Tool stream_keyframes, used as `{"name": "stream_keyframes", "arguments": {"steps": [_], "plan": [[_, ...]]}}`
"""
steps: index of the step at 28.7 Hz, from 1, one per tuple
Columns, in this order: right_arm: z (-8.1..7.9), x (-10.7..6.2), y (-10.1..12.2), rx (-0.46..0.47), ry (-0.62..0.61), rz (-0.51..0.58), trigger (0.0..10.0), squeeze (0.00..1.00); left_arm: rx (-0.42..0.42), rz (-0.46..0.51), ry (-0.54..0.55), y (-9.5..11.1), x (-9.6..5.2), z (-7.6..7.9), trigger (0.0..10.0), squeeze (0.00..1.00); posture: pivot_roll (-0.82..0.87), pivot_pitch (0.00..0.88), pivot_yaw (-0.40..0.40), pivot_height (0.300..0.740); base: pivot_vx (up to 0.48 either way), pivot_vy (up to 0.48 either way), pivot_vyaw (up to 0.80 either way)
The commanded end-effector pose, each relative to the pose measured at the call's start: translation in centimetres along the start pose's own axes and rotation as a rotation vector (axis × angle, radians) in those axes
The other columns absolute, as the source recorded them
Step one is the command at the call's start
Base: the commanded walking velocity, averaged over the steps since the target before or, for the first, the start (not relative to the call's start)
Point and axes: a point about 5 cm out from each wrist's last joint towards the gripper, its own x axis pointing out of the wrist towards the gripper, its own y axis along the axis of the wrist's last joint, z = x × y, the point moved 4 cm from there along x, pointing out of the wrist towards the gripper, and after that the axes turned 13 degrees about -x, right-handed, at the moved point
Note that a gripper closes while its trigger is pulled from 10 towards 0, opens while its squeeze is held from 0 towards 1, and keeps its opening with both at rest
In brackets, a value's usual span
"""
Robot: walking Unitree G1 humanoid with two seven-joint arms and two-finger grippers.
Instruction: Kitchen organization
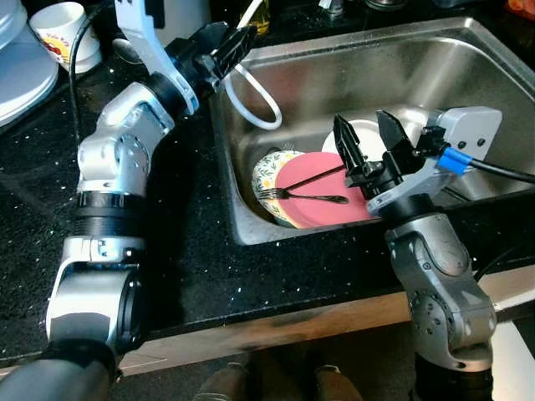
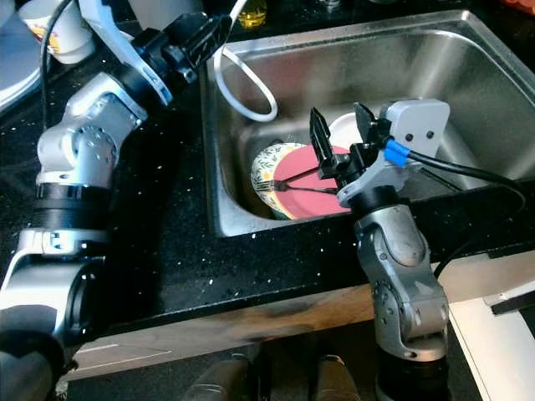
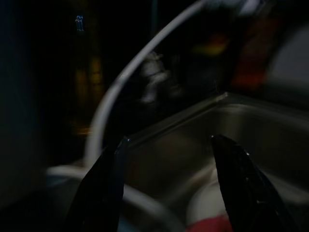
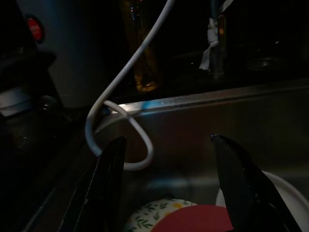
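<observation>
pink plate (image 1: 322, 199) – flat in sink (image 1: 435, 75), atop floral plate (image 1: 269, 174) | fork (image 1: 301, 196) and dark utensil (image 1: 316, 177) across it | white bowl (image 1: 364, 136) – at plate's 1 o'clock

The sink (image 1: 435, 75) is shiny steel grey. In it lies a pink plate (image 1: 322, 205) on a cream plate with a green and yellow leaf pattern (image 1: 269, 171), and behind them a white bowl (image 1: 365, 138). The fork (image 1: 301, 196) is dark metal. The hose (image 1: 259, 104) is white. The countertop (image 1: 201, 259) is black with small white speckles. The mug (image 1: 63, 33) is white with a red and yellow print. Both arms are silver with black fingers; the right wrist has a blue clip (image 1: 454, 159).
</observation>
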Motion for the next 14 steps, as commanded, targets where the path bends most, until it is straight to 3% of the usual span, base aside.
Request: {"name": "stream_keyframes", "arguments": {"steps": [1,8,14], "plan": [[0.0,-0.3,-0.5,-0.008,-0.015,-0.011,10.0,0.0,0.094,0.023,0.034,0.4,-0.5,0.2,10.0,0.0,0.06,0.19,0.093,0.74,0.0,0.0,0.0],[1.7,-0.6,-1.6,-0.028,-0.117,-0.045,10.0,0.0,0.118,0.062,0.154,0.3,-2.2,0.4,10.0,0.0,0.07,0.179,0.086,0.74,0.0,0.0,0.0],[2.2,-0.6,-1.9,-0.037,-0.137,-0.053,10.0,0.0,0.167,0.074,0.18,0.3,-2.6,0.7,10.0,0.0,0.07,0.173,0.084,0.74,0.0,0.0,0.0]]}}
